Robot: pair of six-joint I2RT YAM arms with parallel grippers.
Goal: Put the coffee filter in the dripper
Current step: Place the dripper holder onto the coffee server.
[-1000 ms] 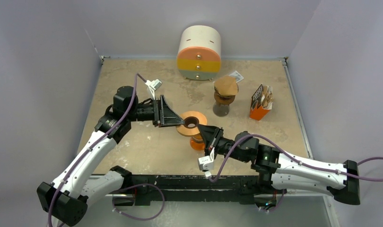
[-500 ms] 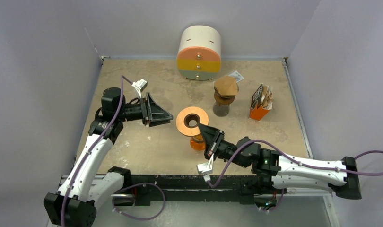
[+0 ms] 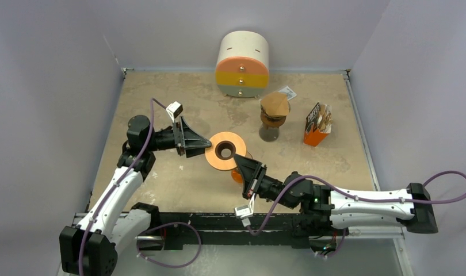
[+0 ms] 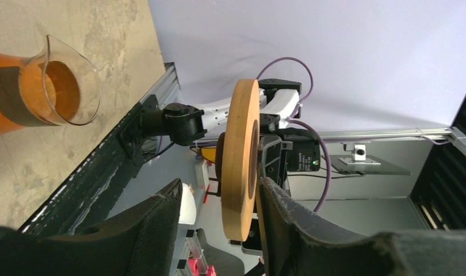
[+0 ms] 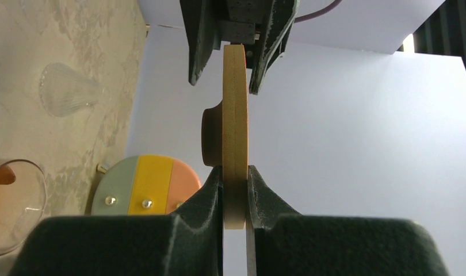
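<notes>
We see the right gripper [image 3: 241, 164] clamped on the near rim of the wooden ring [image 3: 225, 150], above the carafe [image 3: 238, 176] — the left gripper [image 3: 203, 144] straddles the far rim, jaws apart. The coffee filter [image 3: 275, 103] sits atop a glass stand [image 3: 269, 133] at back right — well apart from both.

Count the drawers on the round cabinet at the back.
3, stacked: orange drawer on top, yellow drawer in the middle, pale green drawer at the bottom. None seem hidden.
</notes>
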